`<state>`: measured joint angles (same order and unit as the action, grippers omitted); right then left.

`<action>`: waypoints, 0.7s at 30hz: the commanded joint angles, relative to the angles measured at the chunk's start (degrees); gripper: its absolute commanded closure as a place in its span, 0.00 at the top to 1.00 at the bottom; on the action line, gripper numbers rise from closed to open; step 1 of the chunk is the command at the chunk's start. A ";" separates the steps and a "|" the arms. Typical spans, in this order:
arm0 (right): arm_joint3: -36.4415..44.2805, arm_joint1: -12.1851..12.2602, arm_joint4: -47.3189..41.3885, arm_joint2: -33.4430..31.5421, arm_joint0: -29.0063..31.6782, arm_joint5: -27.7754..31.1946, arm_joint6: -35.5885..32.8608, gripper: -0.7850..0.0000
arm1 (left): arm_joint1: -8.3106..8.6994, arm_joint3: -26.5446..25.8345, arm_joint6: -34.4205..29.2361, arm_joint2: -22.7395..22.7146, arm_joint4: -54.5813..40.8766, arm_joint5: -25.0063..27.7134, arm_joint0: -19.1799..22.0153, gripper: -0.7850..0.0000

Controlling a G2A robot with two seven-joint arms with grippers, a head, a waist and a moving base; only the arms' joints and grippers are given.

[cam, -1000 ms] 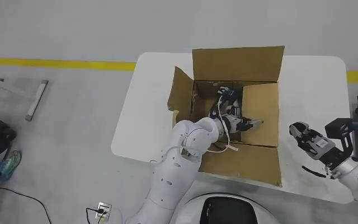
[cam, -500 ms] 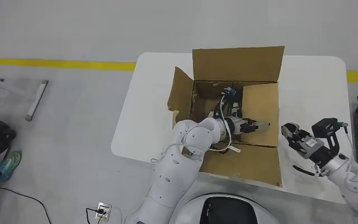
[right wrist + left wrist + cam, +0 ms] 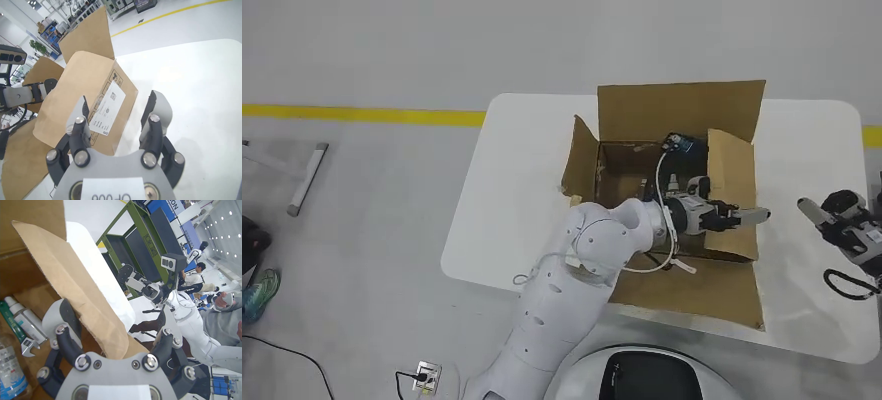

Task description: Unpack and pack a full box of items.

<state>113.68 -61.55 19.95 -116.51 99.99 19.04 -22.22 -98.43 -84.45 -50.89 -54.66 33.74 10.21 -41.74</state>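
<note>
Flap [image 3: 79, 291] straddled by left pincer [image 3: 113, 321] | bottle [image 3: 27, 321], wrench [image 3: 28, 347] in box [image 3: 20, 272] | right pincer [image 3: 120, 100] spread

White left arm [image 3: 587, 245], white cable [image 3: 658, 185], grey right pincer [image 3: 121, 107] w/ black links [image 3: 78, 136], silver screws [image 3: 153, 118].

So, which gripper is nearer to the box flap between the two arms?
Left. The left gripper straddles the flap; the right gripper hangs over the table, apart from it.

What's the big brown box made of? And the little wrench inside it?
The box looks like corrugated cardboard: dull brown, with a wavy cut edge along its flap. The wrench looks like metal, silvery and a bit shiny, though the finish is hard to tell.
</note>
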 commanded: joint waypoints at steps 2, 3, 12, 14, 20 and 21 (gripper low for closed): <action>0.06 0.06 -8.58 -2.42 0.15 -0.88 -3.30 1.00 | -0.39 0.56 0.62 2.57 0.44 1.26 1.93 1.00; -0.08 0.08 -11.43 -3.19 0.16 -1.23 -4.38 1.00 | -0.55 0.95 0.78 3.61 1.03 1.86 2.68 1.00; -2.04 0.38 -26.83 -9.57 0.03 -5.08 -11.49 1.00 | -2.44 6.65 2.90 13.21 5.48 5.62 7.70 1.00; -2.32 0.50 -27.07 -10.53 -0.19 -5.37 -12.23 1.00 | -2.89 8.24 2.93 14.91 6.22 5.84 8.50 1.00; -2.58 0.93 -25.83 -10.79 -0.76 -3.85 -15.93 0.64 | -3.96 11.66 3.29 17.98 6.98 6.60 10.10 1.00; -2.92 0.98 -25.58 -10.48 -0.84 -3.62 -16.33 0.60 | -4.08 12.09 3.37 18.19 7.06 6.65 10.27 1.00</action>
<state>111.07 -60.62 -5.89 -127.30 99.23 15.11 -38.05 -102.40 -72.79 -47.62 -36.70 40.71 16.79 -31.63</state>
